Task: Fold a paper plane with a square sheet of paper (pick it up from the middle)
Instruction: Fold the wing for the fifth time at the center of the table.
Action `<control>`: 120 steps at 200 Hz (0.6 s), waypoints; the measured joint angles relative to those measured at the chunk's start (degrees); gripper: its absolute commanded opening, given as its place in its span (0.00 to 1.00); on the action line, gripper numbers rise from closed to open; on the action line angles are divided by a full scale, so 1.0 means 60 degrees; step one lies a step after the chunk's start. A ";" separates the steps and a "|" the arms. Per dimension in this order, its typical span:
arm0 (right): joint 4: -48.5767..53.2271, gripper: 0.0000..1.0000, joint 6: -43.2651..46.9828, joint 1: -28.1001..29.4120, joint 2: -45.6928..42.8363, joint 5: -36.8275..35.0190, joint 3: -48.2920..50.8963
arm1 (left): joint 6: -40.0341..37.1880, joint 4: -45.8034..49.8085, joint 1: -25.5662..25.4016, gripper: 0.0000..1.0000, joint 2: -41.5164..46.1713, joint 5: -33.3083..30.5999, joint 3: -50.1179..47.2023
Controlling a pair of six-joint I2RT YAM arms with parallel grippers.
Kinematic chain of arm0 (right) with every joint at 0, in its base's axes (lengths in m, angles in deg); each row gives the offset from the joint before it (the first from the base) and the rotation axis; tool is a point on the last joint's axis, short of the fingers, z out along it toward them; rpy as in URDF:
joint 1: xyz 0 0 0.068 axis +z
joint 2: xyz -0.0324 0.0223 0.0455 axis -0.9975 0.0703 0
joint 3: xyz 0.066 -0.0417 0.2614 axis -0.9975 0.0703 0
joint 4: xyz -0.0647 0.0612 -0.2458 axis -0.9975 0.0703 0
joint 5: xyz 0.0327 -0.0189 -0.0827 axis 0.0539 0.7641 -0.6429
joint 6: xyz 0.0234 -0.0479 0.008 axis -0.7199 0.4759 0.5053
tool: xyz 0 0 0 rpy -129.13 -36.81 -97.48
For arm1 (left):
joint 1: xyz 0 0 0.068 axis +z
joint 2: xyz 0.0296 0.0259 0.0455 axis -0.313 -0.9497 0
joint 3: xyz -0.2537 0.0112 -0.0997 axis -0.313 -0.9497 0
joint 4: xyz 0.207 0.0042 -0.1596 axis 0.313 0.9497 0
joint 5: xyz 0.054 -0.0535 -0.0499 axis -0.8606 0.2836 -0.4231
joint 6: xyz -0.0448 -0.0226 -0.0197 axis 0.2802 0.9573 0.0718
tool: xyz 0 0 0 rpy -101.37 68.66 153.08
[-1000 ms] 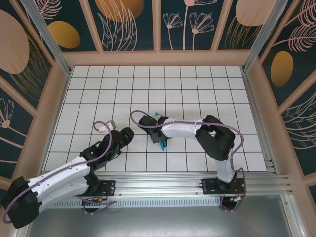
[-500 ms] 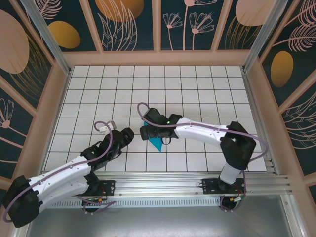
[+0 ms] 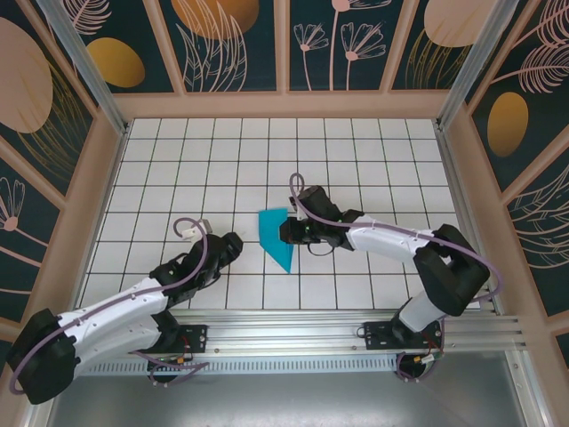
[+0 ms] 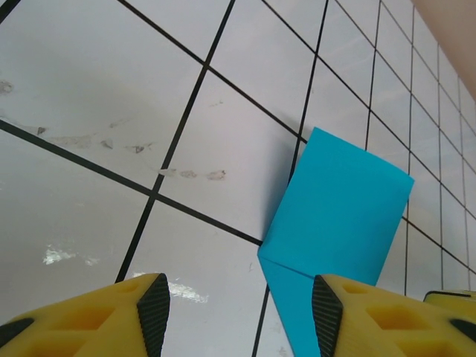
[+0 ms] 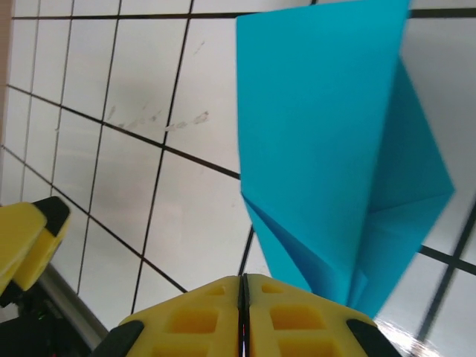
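Three floral walls (image 3: 240, 44) ring a white-tiled table (image 3: 178, 160) — teal paper (image 3: 274, 233) lies mid-grid.

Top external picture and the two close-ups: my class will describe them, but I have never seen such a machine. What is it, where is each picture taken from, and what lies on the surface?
The machine is two robot arms bolted at the near edge of a white tiled table. The wide picture comes from a fixed camera above and behind the arms. Each close-up comes from a camera on one wrist, so that arm's own yellow fingers show at the bottom. On the table lies one folded teal-blue sheet of paper, narrowing to a point at one end. The left gripper is open and holds nothing. The right gripper is shut, right next to the paper, and no paper shows between its fingers.
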 measured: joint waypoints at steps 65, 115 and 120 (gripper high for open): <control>-0.0903 0.12 0.0007 -0.0455 0.0973 0.0823 0.0346 | -0.0204 -0.0357 0.0000 0.56 -0.1140 0.0674 0.0339; -0.1515 0.12 0.0007 -0.1049 0.1443 0.1195 0.1100 | -0.0441 -0.0685 0.0000 0.57 -0.2087 0.1290 0.0765; -0.1563 0.12 0.0007 -0.1093 0.1468 0.1209 0.1180 | -0.0474 -0.0718 0.0000 0.57 -0.2178 0.1366 0.0801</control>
